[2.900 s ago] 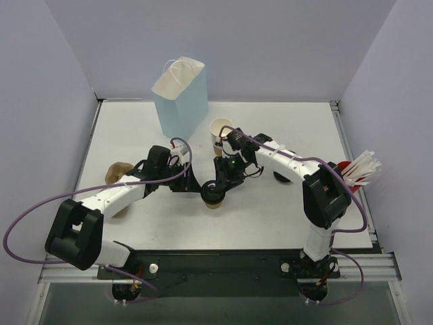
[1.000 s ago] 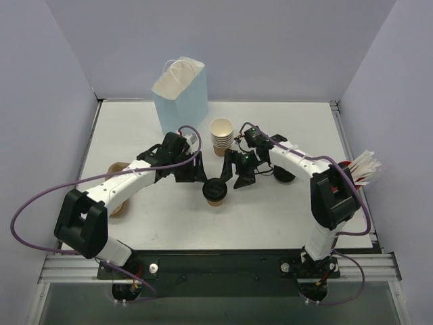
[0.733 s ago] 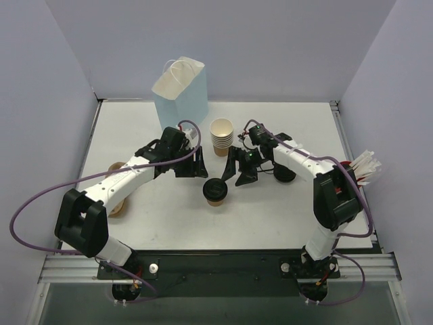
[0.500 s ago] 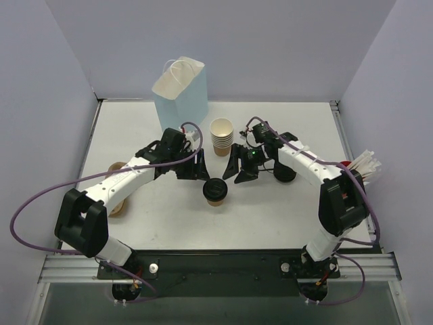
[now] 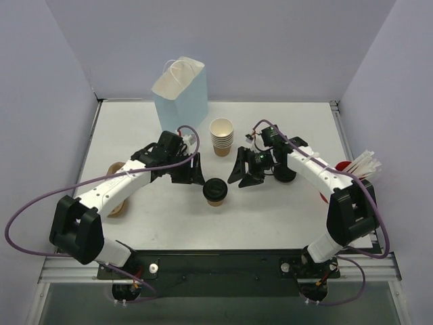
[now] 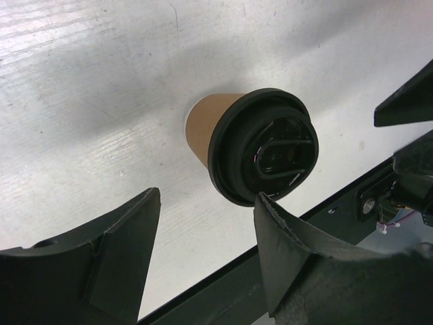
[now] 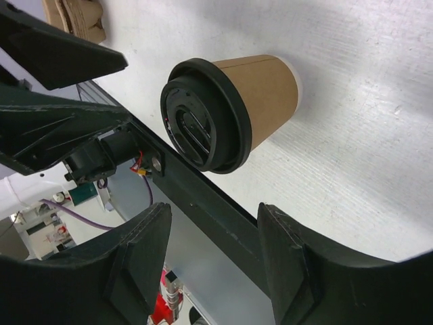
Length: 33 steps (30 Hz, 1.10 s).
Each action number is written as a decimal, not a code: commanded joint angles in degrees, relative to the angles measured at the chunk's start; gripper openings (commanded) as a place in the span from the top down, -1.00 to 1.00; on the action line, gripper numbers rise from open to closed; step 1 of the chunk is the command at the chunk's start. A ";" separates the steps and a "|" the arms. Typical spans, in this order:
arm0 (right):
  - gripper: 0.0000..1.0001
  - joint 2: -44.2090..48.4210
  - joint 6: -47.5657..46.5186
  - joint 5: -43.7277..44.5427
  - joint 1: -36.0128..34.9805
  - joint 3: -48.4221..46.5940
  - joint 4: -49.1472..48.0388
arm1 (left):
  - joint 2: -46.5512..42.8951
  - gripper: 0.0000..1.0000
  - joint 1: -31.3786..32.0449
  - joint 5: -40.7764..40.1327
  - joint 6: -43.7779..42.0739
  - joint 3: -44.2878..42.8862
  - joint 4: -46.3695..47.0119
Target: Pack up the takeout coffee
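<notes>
Two pincers flank the coffee (image 5: 215, 191), which stands upright on the white worktop (image 5: 284, 217) at the centre of the top view, a little below the middle. It is a tan paper cup capped with a round black lid, and nothing grips it.

The left pincer (image 5: 194, 177) sits just to the upper left of the coffee with its jaws apart and empty. In the left wrist view the coffee (image 6: 257, 152) fills the centre right of the frame, just beyond the two black fingers (image 6: 128, 237). The lid's rim lies close to the right-hand fingertip, and whether they touch cannot be told.

The right pincer (image 5: 243, 177) sits just to the upper right of the coffee, also spread and holding nothing. In the right wrist view the coffee (image 7: 233, 112) lies in the upper middle of the frame, clear of both fingers (image 7: 145, 250), with the left arm's black parts at the upper left.

A light blue paper bag (image 5: 181, 95) with white string handles stands open at the upper left of the worktop. A stack of lidless tan cups (image 5: 221, 137) stands between the bag and the right arm, near the coffee but apart from it. White sticks (image 5: 362, 166) in a red holder (image 5: 344, 166) stand at the right edge. Brown card (image 5: 116, 172) lies at the left edge, partly under the left arm.
</notes>
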<state>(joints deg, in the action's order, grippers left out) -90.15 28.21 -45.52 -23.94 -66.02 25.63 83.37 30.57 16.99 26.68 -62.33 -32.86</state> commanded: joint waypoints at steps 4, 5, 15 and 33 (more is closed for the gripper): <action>-0.09 4.36 -3.24 -3.18 2.15 2.82 1.71 | -5.41 -0.35 0.54 -2.50 0.75 -1.66 -2.12; -0.09 4.63 -3.59 -2.48 2.15 3.70 1.45 | -5.50 -0.36 0.72 -2.40 0.57 -1.31 -1.16; -0.04 0.16 -5.88 -5.46 3.03 3.27 1.18 | -1.29 -0.36 3.18 -0.47 0.31 1.06 3.33; 0.03 -8.64 -8.69 -8.09 1.45 1.42 -0.05 | 3.02 -0.33 3.71 -2.49 1.18 4.32 7.81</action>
<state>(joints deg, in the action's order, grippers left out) -97.32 21.06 -51.16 -21.61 -62.06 25.69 85.86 34.06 15.64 27.79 -58.83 -26.89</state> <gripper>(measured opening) 0.487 0.668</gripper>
